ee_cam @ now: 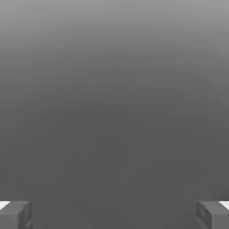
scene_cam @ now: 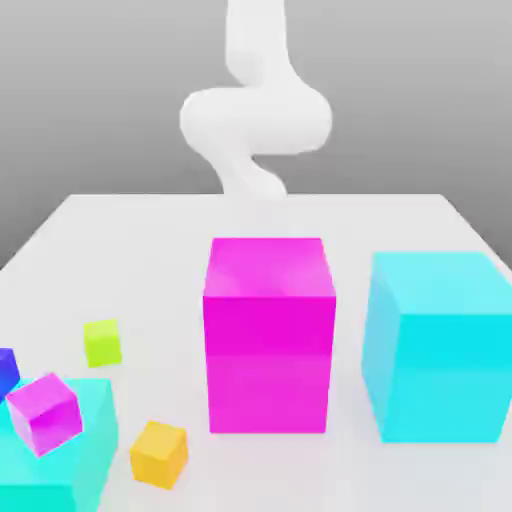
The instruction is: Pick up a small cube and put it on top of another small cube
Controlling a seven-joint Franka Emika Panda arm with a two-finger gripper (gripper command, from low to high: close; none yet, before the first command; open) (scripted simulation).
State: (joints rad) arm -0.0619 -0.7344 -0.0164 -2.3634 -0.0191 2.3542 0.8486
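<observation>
Near the desk's front edge, toward the corner on the exterior view's left, the small lime cube sits alone on the bare surface, untouched and apart from everything else. Closer to that same corner a small magenta cube rests tilted on top of a low cyan block, with a dark blue piece just beside it at the frame's edge. A small orange cube lies on the desk next to the low cyan block, nearer the front edge than the lime one.

In the middle of the desk stands the big magenta block, and a big cyan block stands beside it toward the exterior view's right. The white arm rises behind the magenta block, over the far part of the desk.

In the hand view the tool shows its fingers spread wide with nothing between them, facing plain grey.

By this showing the task has not begun: no cube is grasped, lifted or stacked by the arm. Everything remains: reaching the lime cube, closing on it, carrying it and setting it on another small cube, probably the orange one nearby.
</observation>
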